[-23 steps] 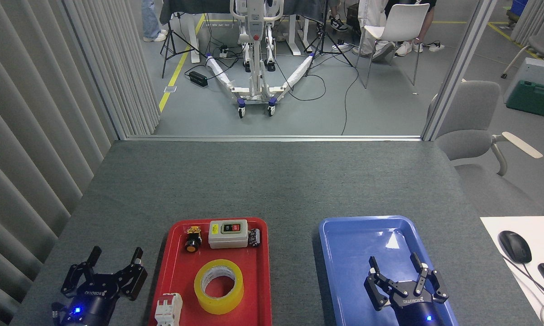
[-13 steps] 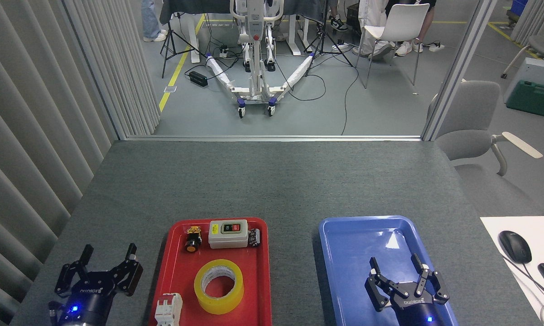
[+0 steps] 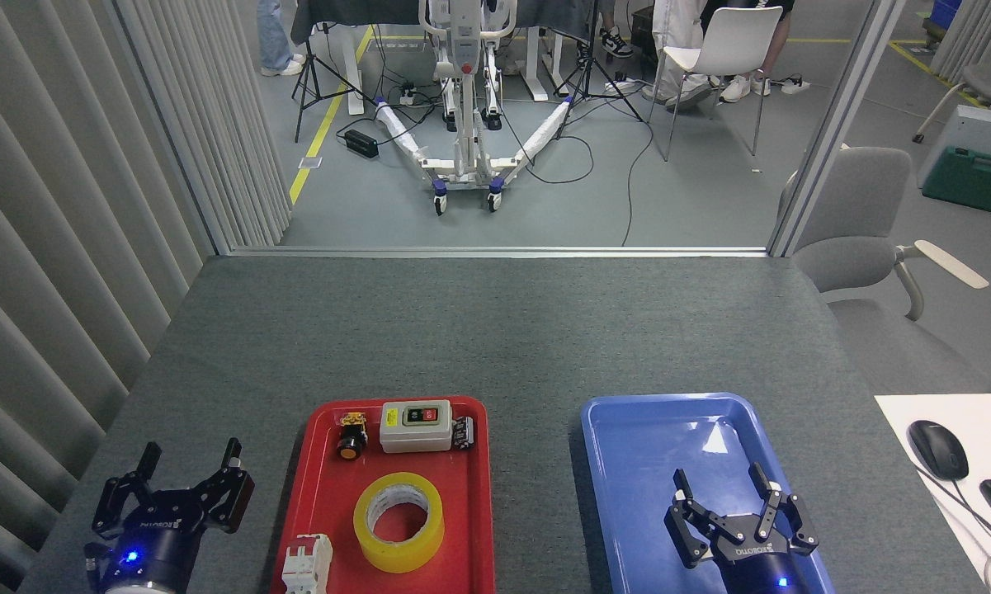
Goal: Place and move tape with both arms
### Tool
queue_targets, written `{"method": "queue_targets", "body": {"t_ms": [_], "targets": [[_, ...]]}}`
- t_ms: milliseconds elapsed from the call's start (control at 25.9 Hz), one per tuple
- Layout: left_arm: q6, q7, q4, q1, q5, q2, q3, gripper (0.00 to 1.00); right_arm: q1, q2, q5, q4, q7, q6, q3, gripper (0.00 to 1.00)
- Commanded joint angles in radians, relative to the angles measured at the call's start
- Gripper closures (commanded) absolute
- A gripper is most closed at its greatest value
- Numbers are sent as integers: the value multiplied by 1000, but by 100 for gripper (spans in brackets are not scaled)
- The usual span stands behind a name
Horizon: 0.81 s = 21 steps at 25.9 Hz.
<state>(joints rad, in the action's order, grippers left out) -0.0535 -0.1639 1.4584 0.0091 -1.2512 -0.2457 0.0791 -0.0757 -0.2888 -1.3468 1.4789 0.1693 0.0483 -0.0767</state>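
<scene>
The red tray (image 3: pixel 483 462) is the anchor. On it lies glossy yellow tape (image 3: pixel 398 521) with a white core (faint print inside), behind it a cream switch box (image 3: pixel 415 426) with a green and a red button. A blue tray (image 3: pixel 627 462) sits to its right. Both rest on a speckled grey table (image 3: pixel 495 330). The left gripper (image 3: pixel 188 468) and right gripper (image 3: pixel 722 488) are black, each with a blue light.

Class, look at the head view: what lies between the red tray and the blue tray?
Nothing: in the head view, only a bare strip of grey table separates the red tray from the blue tray.
</scene>
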Motion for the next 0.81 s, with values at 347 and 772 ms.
{"method": "queue_targets", "body": {"t_ms": [347,772], "targets": [[-2,21,13,-11,7,0,24,0,1,-7,0,0,-1,-1,0,0],[-8,167,140,23,19,75,107,0,1,-12,0,-2,-1,1,3,0]]}}
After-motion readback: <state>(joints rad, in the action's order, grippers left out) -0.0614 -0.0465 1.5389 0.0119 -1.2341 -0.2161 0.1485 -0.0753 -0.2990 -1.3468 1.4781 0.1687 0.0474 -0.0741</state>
